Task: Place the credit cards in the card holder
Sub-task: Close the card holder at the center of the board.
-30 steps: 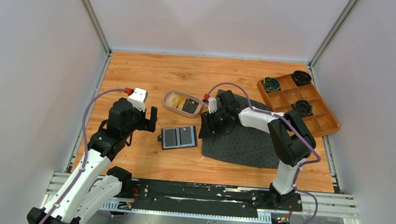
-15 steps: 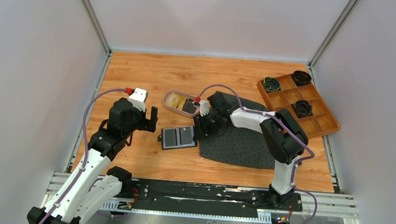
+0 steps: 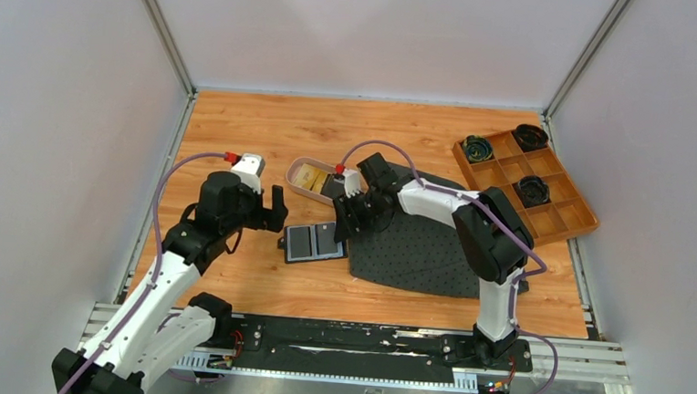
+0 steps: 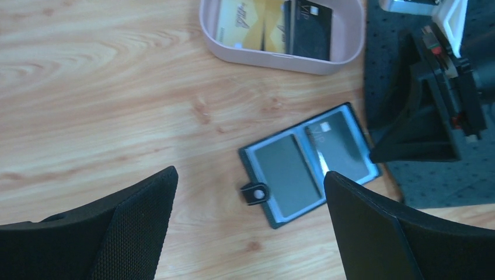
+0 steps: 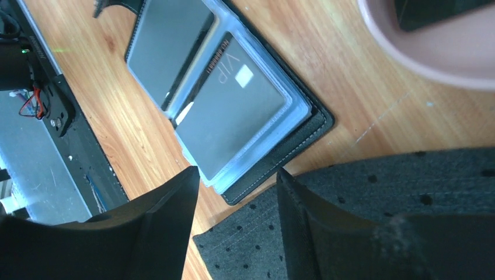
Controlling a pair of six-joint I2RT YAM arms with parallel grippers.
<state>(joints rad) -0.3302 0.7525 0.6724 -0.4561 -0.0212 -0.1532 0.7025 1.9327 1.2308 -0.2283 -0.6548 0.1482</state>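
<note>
The card holder lies open on the wood, its snap tab pointing left. A pale grey credit card marked VIP sits in its right pocket; the left pocket looks dark. Gold credit cards and a black one lie in the pink tray. My right gripper hovers at the holder's right edge, open, with nothing between its fingertips. My left gripper is open wide, just left of the holder.
A grey dotted mat lies right of the holder, under the right arm. An orange-brown compartmented box with dark round items stands at the back right. White walls enclose the table on three sides.
My right gripper has moved slightly left at the card holder's right edge. My left gripper has shifted slightly right, toward the holder.
</note>
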